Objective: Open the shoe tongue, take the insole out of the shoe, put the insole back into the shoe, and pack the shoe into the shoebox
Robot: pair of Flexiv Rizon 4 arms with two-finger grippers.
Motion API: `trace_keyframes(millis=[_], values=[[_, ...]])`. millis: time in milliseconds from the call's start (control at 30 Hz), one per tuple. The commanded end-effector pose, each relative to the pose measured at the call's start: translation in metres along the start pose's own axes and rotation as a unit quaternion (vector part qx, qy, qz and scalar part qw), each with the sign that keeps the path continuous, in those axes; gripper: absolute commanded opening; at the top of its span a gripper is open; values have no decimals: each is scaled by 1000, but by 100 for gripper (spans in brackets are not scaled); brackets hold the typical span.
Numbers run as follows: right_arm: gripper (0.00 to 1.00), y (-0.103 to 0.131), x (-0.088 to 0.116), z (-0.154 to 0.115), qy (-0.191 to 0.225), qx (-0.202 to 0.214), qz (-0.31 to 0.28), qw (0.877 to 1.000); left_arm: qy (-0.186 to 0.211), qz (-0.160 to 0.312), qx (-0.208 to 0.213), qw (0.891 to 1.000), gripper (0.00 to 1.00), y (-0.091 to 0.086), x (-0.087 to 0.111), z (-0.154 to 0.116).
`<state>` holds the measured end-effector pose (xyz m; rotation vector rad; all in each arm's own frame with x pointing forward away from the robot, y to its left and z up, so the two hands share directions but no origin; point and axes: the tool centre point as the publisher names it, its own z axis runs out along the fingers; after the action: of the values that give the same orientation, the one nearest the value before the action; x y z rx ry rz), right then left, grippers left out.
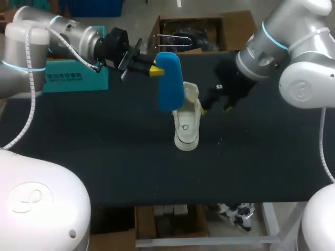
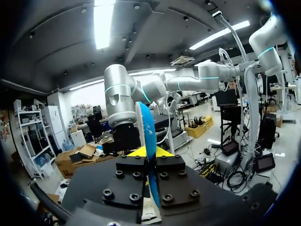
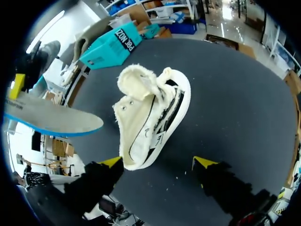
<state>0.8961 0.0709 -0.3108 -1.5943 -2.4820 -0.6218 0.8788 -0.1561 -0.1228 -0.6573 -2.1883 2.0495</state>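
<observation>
From where I stand, the left claw is clamped on the blue insole, pinching one end so the rest hangs down freely. The left wrist view shows the insole edge-on between the yellow tips of the left claw, a firm two-sided grip. It is held in the air above the shoe's mouth, clear of the shoe. To my mind that height keeps it lined up for sliding back in.

The cream shoe sits on its sole in the middle of the dark tabletop. Its tongue is folded back and its fuzzy lining is exposed, so the opening faces up.

The right claw is just beside the shoe, fingers spread and holding nothing. In its own view the right claw straddles the near end of the shoe, probably ready to steady it.

The teal shoebox waits at the far left edge, well apart from the shoe, so packing has not begun.
</observation>
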Motion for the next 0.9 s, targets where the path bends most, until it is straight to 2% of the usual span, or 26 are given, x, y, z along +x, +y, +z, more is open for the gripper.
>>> trace_keyframes(millis=[33,200,333,600,800,900], values=[[100,-24,-7,-8,6,-12,-2,1000,-112,-41,10,993,0,-6,24,13],[100,-34,-12,-9,4,-12,-12,1000,-145,-94,21,985,0,-7,33,20],[100,-41,-12,-8,-1,-11,-17,1000,-149,-115,38,981,0,-11,46,25],[100,-53,-13,-12,1,-14,-23,1000,-169,-154,67,971,0,-14,56,26],[100,-60,-10,-17,-5,-12,-15,1000,-165,-192,89,963,0,-11,55,21],[100,-64,-8,-19,-6,-10,-11,1000,-161,-225,102,956,0,-8,48,15]])
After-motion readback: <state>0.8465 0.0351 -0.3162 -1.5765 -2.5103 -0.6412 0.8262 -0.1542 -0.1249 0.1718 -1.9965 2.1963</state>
